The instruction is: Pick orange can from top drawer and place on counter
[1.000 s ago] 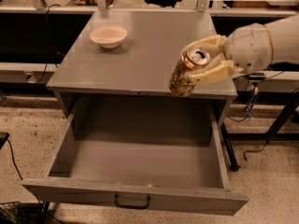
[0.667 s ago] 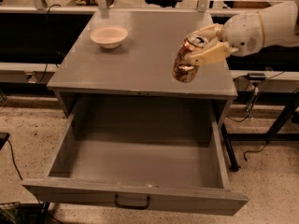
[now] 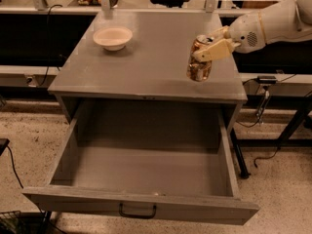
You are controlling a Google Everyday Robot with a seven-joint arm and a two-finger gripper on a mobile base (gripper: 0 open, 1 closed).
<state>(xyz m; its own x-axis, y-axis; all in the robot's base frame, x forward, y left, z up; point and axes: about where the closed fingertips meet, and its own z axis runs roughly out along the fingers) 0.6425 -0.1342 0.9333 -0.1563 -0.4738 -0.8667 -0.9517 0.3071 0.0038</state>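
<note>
The orange can (image 3: pixel 199 65) has an orange-brown mottled label and a silver top. My gripper (image 3: pixel 210 47) is shut on it, with cream fingers (image 3: pixel 213 50) across its upper part. The can hangs tilted just above the right side of the grey counter (image 3: pixel 146 62). My white arm reaches in from the right edge. The top drawer (image 3: pixel 141 169) stands pulled wide open below the counter, and nothing lies in it. Its dark handle (image 3: pixel 138 211) is on the front panel.
A cream bowl (image 3: pixel 112 37) sits on the counter at the back left. Black table legs and cables (image 3: pixel 273 116) stand right of the cabinet. A dark shelf and clutter run along the back. The floor is speckled.
My gripper has carried the can back from the counter's front right edge, farther over the counter's right side. The drawer and bowl have not moved.
</note>
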